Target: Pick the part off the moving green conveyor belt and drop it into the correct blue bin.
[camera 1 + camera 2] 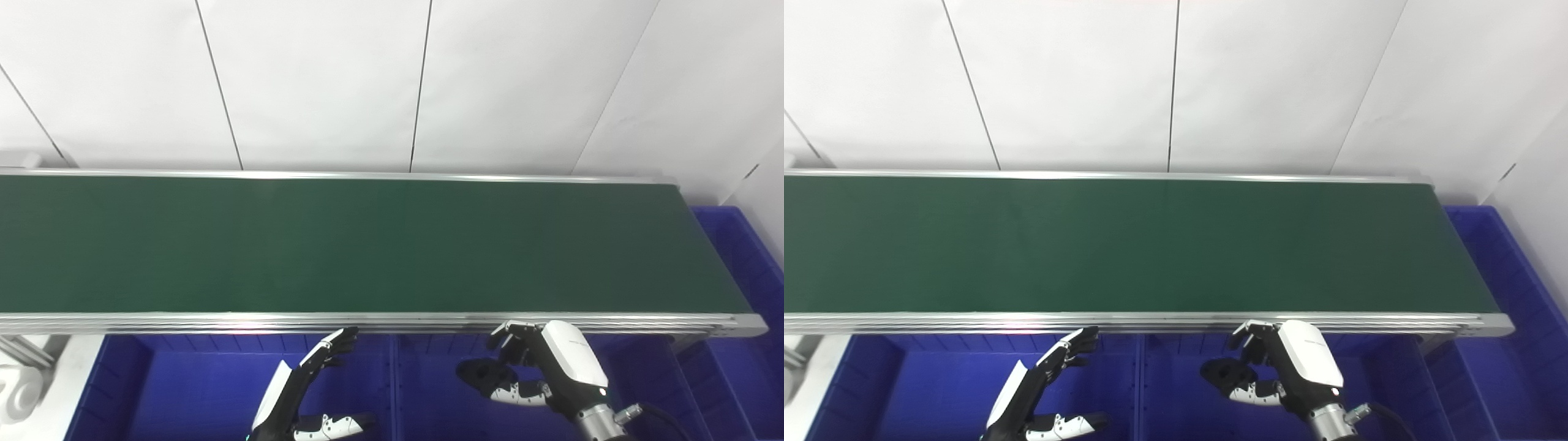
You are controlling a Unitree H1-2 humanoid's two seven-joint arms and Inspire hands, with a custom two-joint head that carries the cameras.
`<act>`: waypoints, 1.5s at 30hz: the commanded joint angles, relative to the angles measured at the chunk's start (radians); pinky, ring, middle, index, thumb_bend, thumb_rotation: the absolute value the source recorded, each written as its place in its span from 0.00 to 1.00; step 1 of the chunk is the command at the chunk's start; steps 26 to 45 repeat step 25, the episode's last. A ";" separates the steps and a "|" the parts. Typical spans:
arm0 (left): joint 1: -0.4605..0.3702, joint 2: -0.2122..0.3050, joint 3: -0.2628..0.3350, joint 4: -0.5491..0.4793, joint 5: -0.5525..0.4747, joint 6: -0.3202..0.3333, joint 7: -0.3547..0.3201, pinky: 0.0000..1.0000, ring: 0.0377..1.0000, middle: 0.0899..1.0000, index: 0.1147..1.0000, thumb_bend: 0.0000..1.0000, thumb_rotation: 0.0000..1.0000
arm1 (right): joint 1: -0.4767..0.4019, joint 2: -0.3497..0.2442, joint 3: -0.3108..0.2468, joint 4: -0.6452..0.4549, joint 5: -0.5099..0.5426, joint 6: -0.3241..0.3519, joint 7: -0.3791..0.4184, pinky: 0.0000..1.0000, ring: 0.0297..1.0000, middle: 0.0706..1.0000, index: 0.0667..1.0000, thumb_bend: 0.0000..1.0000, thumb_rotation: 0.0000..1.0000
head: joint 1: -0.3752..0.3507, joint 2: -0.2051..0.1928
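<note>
The green conveyor belt point(367, 242) runs across the view with nothing lying on it. My right hand point(539, 364) hangs just in front of the belt's near rail, over the middle blue bin point(429, 404). Its fingers are curled around a small black part point(481, 373), which is held between thumb and fingers above the bin. My left hand point(306, 383) is open, fingers stretched toward the rail, above the left blue bin point(184, 392), and holds nothing.
A third blue bin point(744, 269) stands past the belt's right end. The belt's aluminium rail point(367, 321) runs close above both hands. A white frame piece point(30, 380) sits at the lower left. A white panelled wall stands behind.
</note>
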 commanded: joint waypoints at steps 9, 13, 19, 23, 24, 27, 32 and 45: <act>0.003 -0.001 0.018 -0.038 0.008 -0.034 -0.014 0.75 0.81 0.85 0.84 0.76 0.49 | -0.005 0.013 -0.004 0.080 0.011 0.016 -0.024 0.50 0.57 0.60 0.47 0.50 0.12 | 0.000 0.009; 0.003 -0.002 0.018 -0.041 0.002 -0.034 -0.017 0.75 0.81 0.84 0.84 0.75 0.47 | 0.011 0.017 -0.014 0.045 0.036 0.057 0.023 0.60 0.68 0.74 0.76 0.60 0.50 | -0.001 0.011; 0.002 -0.001 0.021 -0.038 0.021 -0.034 -0.012 0.75 0.82 0.85 0.84 0.76 0.50 | 0.032 0.019 -0.022 0.008 0.046 0.035 0.013 0.64 0.71 0.76 0.78 0.63 0.56 | 0.003 0.010; 0.005 -0.002 0.025 -0.040 0.008 -0.034 -0.024 0.75 0.81 0.84 0.84 0.76 0.50 | 0.057 0.034 -0.032 -0.053 0.069 0.006 -0.013 0.66 0.73 0.76 0.77 0.62 0.54 | 0.001 0.012; 0.006 -0.002 0.026 -0.040 0.005 -0.034 -0.027 0.74 0.81 0.84 0.84 0.76 0.49 | 0.062 0.038 -0.033 -0.068 0.073 0.005 -0.014 0.67 0.73 0.76 0.77 0.62 0.53 | 0.001 0.012; 0.007 -0.003 0.028 -0.041 0.000 -0.034 -0.031 0.74 0.81 0.84 0.84 0.76 0.49 | 0.068 0.043 -0.034 -0.090 0.077 0.007 -0.014 0.67 0.73 0.76 0.77 0.62 0.53 | 0.001 0.012; 0.007 -0.003 0.028 -0.041 0.000 -0.034 -0.031 0.74 0.81 0.84 0.84 0.76 0.49 | 0.068 0.043 -0.034 -0.090 0.077 0.007 -0.014 0.67 0.73 0.76 0.77 0.62 0.53 | 0.001 0.012; 0.007 -0.003 0.028 -0.041 0.000 -0.034 -0.031 0.74 0.81 0.84 0.84 0.76 0.49 | 0.068 0.043 -0.034 -0.090 0.077 0.007 -0.014 0.67 0.73 0.76 0.77 0.62 0.53 | 0.001 0.012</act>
